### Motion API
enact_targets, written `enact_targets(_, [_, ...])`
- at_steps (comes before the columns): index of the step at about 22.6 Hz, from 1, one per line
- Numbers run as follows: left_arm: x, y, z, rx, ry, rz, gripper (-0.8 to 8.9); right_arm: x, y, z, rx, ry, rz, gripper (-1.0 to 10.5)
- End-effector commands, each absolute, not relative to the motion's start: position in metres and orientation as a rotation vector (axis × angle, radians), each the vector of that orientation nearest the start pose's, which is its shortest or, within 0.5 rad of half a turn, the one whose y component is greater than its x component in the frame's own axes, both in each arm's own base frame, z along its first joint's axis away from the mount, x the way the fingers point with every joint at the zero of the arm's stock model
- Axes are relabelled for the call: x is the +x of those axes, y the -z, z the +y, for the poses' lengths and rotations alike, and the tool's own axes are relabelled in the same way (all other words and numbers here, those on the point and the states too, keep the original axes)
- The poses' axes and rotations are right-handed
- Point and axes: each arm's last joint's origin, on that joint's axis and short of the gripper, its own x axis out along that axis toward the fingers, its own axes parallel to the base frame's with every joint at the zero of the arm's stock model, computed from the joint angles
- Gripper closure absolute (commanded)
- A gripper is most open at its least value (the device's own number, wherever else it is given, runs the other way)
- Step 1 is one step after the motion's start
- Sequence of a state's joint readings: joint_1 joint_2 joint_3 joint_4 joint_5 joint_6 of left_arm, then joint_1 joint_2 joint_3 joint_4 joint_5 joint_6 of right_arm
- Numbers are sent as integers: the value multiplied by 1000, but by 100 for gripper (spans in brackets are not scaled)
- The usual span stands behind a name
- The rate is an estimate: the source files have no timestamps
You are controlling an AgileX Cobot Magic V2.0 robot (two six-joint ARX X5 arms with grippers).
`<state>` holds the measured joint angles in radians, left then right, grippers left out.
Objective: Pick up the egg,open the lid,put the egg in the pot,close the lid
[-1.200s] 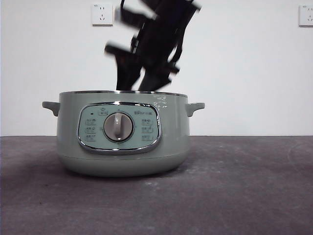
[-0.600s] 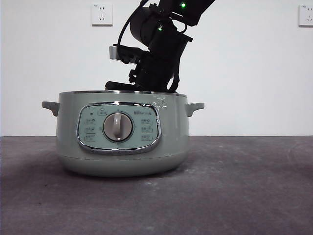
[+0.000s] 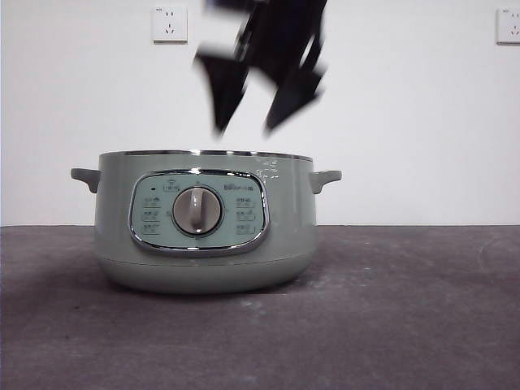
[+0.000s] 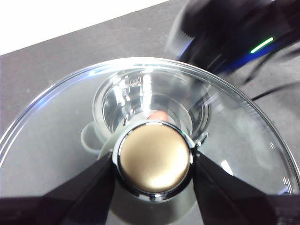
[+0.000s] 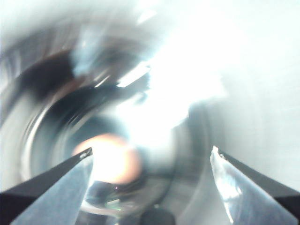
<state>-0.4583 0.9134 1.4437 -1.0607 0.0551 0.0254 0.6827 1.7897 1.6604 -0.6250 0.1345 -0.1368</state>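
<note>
The pale green pot stands lidless on the table in the front view. My right gripper hangs blurred just above its rim, open and holding nothing. In the right wrist view the open right gripper looks down at the reddish egg lying on the pot's shiny floor. My left gripper is shut on the lid's round knob and holds the glass lid in the air. Through the glass I see the pot's inside and the egg. The lid is out of the front view.
The dark table stretches in front of and to the right of the pot. Two wall sockets sit on the white wall behind. The other arm shows blurred beyond the lid in the left wrist view.
My right gripper reached down into the pot, then rose out. It now hangs above the rim with its jaws apart. The pot has not moved.
</note>
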Motion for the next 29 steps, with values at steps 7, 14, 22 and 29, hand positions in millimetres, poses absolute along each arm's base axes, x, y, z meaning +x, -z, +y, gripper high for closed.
enact_targets(7, [203, -423, -104, 143, 573, 513, 822, 196, -466, 129, -236, -401, 354, 530])
enact_targets(14, [263, -386, -138, 155, 583, 563, 822, 132, -491, 84, -200, -400, 274, 531])
enact_targets(22, [303, -349, -159, 164, 584, 609, 822, 99, -494, 61, -189, -399, 266, 532])
enact_targets(29, [320, -328, -168, 171, 582, 648, 822, 90, -494, 55, -193, -399, 275, 533])
